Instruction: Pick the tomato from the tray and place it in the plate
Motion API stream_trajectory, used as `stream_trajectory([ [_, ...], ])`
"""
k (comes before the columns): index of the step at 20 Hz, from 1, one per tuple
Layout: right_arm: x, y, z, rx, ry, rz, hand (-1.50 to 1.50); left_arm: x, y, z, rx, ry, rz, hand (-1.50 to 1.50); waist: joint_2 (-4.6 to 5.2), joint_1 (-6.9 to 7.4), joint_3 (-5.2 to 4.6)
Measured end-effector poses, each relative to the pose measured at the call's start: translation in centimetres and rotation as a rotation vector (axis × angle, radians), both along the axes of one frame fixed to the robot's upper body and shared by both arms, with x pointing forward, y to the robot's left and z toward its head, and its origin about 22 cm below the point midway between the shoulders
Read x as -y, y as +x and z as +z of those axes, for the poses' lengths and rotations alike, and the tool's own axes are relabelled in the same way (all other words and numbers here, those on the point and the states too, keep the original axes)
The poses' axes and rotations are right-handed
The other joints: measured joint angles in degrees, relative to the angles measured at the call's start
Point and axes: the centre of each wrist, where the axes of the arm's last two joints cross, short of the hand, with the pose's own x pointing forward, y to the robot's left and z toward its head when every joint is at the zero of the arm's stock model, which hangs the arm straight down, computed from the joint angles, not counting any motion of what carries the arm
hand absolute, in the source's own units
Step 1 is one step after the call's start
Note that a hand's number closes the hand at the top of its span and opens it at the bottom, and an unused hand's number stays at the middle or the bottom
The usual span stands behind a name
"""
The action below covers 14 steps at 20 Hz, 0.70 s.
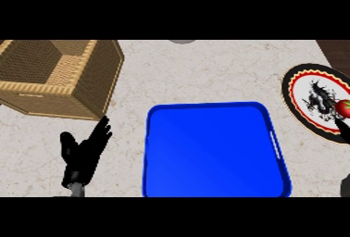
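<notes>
The red tomato [344,108] lies on the right part of the round plate [311,88], cut by the view's right edge. The plate has a black rim, a red and white band and a dark figure in its middle. Just below the tomato, a small black part of my right hand [342,126] shows at the edge; the remainder is out of view. The blue tray [212,148] sits in the middle foreground with nothing in it. My left hand [80,155] rests open at the lower left, fingers up, left of the tray.
A large wicker basket [58,74] stands at the back left, close above my left hand. Bare speckled counter [205,69] lies between the basket, the tray and the plate. A brown strip [336,48] shows at the back right corner.
</notes>
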Motion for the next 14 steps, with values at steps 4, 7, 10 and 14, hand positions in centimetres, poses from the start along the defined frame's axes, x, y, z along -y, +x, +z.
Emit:
stream_trajectory([
  [4,-2.2,-2.4,-1.2,-0.048,0.006,0.031,-1.50,0.0,-0.3,-0.1,0.004,0.004,-0.002,0.00,0.01,0.02,-0.03],
  [7,-4.2,-3.6,-1.6,-0.083,0.012,0.048,-1.50,-0.5,-0.2,0.1,0.001,0.002,0.002,0.00,0.02,0.08,-0.06],
  [10,-5.8,-5.1,-1.7,-0.114,0.011,0.058,-1.50,-0.6,0.2,-0.1,0.007,0.000,0.003,0.00,0.05,0.07,-0.05],
  [14,-7.9,-5.6,-2.0,-0.135,0.012,0.054,-1.50,-0.1,-0.2,0.0,0.003,0.001,-0.005,0.00,0.08,0.19,-0.03],
])
